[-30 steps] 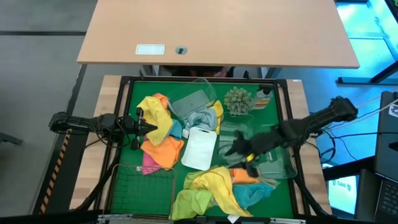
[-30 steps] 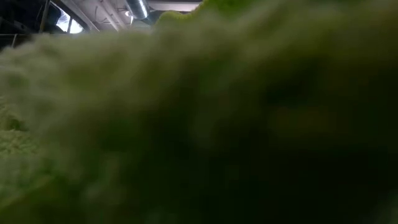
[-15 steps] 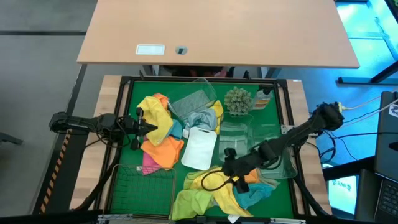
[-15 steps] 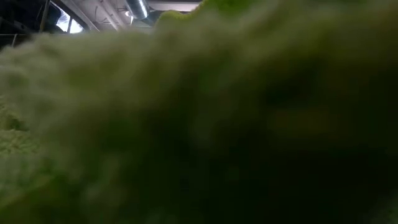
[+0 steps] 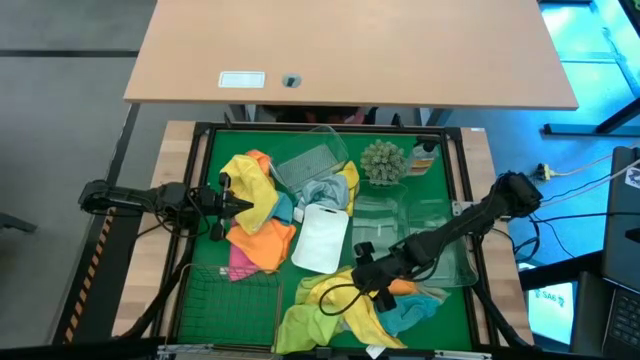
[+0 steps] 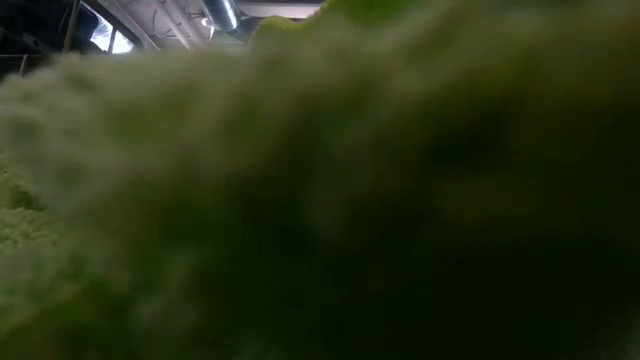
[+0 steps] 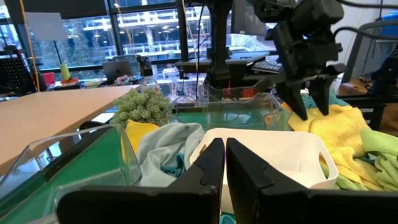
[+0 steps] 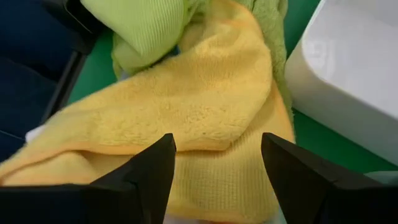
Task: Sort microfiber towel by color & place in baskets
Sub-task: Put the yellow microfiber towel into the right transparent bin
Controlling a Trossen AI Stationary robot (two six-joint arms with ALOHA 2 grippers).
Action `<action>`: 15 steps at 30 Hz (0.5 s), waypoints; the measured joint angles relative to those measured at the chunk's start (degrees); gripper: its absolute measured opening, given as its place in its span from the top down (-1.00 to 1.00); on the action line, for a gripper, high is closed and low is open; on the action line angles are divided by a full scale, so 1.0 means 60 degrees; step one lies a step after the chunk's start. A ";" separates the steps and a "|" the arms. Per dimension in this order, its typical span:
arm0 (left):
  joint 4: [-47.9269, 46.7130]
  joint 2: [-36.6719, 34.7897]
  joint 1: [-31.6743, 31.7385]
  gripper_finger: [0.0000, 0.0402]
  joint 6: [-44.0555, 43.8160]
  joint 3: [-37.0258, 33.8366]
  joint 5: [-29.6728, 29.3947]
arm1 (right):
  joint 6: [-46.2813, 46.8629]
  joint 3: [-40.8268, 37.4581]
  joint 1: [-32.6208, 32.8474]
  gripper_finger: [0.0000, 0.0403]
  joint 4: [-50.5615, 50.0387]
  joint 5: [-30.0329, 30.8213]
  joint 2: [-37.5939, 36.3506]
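Towels lie in three heaps on the green mat, one of them behind the white tray. The left heap holds a yellow towel [image 5: 250,175], an orange one [image 5: 262,240] and a pink one [image 5: 240,265]. The near heap holds a yellow towel [image 5: 328,287] [image 8: 205,106], lime green ones [image 5: 305,325] [image 8: 143,25] and a teal one [image 5: 410,312]. My right gripper [image 5: 350,290] [image 8: 217,140] is open, pointing down, its fingers spread just over the near heap's yellow towel. My left gripper [image 5: 243,203] [image 7: 224,149] is shut beside the left heap, holding nothing. A lime green towel [image 6: 320,180] fills the low view.
The white tray [image 5: 322,238] [image 7: 267,146] sits mid-table, close to my right gripper. A wire-mesh basket [image 5: 235,300] stands at the near left. Clear tubs [image 5: 310,160] [image 5: 430,235], a spiky plant [image 5: 383,160] and a brown bottle [image 5: 425,155] stand farther back and to the right.
My right gripper has moved from over the clear tub on the right toward the near edge and leftward, coming down over the near heap's yellow towel. The towels lie as before.
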 joint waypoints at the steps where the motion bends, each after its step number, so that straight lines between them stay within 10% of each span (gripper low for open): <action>1: -0.0001 0.0000 -0.0003 0.93 0.0000 0.0000 0.0000 | 0.0000 0.0000 0.0000 -0.17 -0.0001 -0.0006 0.0084; 15: -0.0002 0.0001 -0.0004 0.93 -0.0004 -0.0002 0.0000 | 0.0000 0.0007 0.0000 0.01 0.0160 0.0034 0.0466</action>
